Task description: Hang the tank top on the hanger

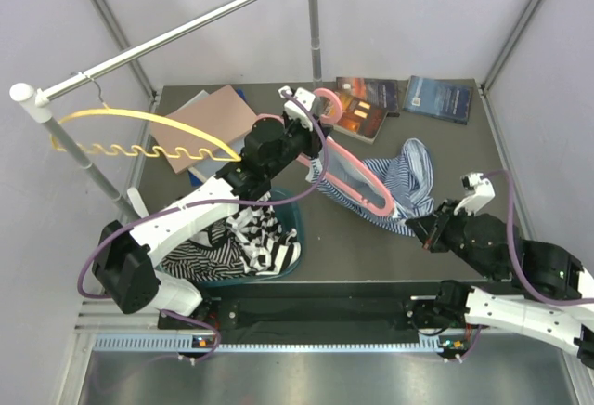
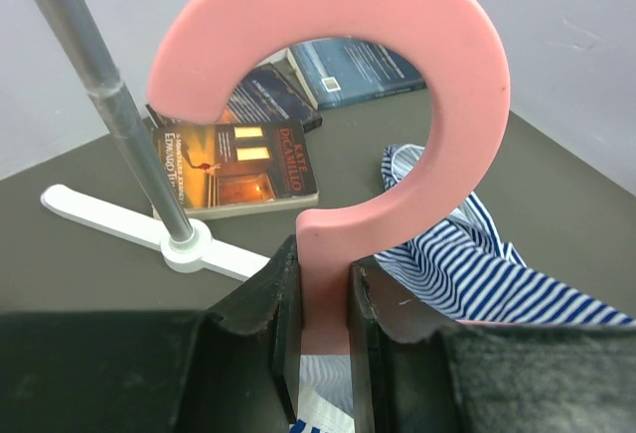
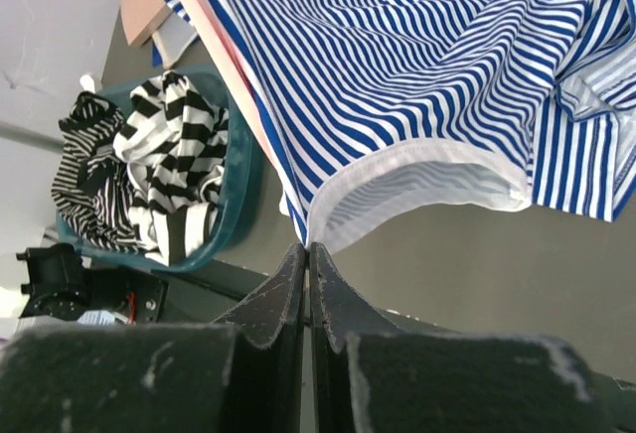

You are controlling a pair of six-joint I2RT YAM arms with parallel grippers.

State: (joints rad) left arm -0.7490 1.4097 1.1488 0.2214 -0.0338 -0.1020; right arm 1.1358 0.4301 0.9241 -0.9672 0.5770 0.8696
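Observation:
The pink hanger is held up over the table middle, its hook upward. My left gripper is shut on the hanger's neck just below the hook, as the left wrist view shows. The blue-and-white striped tank top is draped over the hanger's lower arm and trails onto the table. My right gripper is shut, pinching the tank top's white-edged hem at its fingertips. The cloth stretches up from there along the hanger's pink arm.
A teal basket of bold black-and-white striped garments stands under the left arm. A yellow hanger hangs from the metal rail. The rail's post, books and a brown folder lie at the back.

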